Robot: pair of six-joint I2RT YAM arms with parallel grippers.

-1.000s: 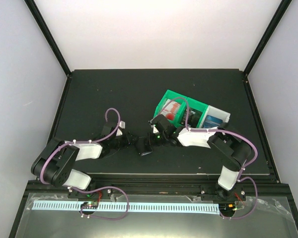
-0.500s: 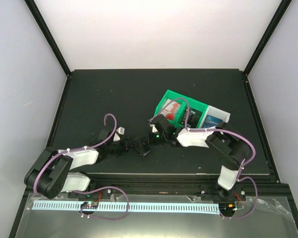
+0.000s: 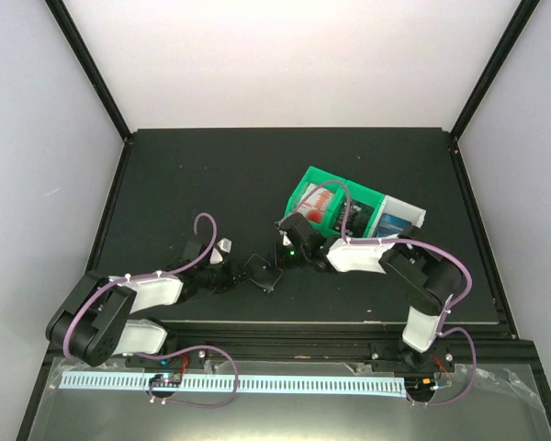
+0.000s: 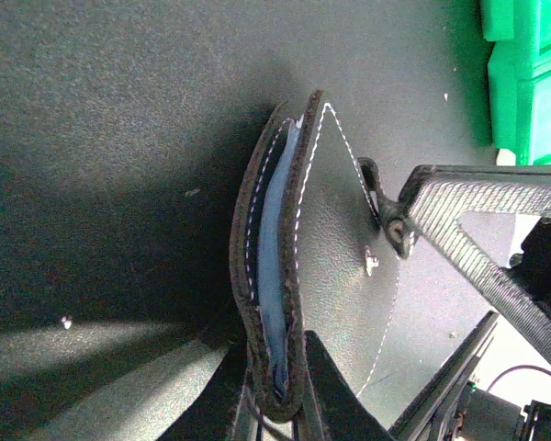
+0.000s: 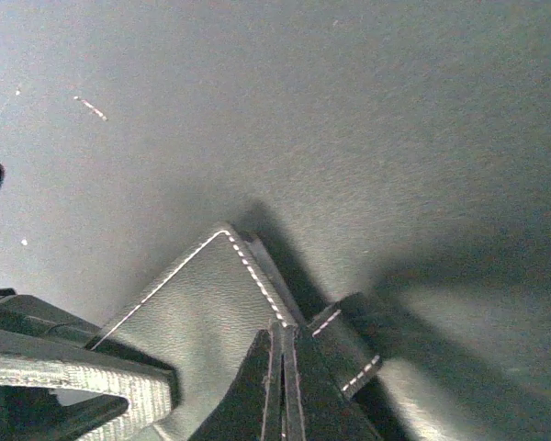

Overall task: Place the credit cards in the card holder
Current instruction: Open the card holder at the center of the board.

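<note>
The black card holder (image 3: 261,273) hangs between my two grippers near the table's front middle. In the left wrist view it stands edge-on (image 4: 340,239), with a pale blue credit card (image 4: 274,239) inside its stitched pocket. My left gripper (image 4: 277,404) is shut on the pocket's lower end, and in the top view the left gripper (image 3: 241,276) sits just left of the holder. My right gripper (image 5: 283,377) is shut on nothing, just by the edge of the holder's flap (image 5: 202,312), beside the snap tab (image 5: 354,354). More cards lie in the bins: a red-and-white one (image 3: 321,204) and a blue one (image 3: 395,220).
A green bin (image 3: 305,190) and a white bin (image 3: 417,217) stand side by side behind the right arm, the green one also at the left wrist view's upper right (image 4: 523,83). Black frame posts rise at the mat's back corners.
My left arm has drawn back a little toward the front left, and its jaws have closed on the holder's pocket end. The holder has shifted slightly. The right arm has barely moved.
</note>
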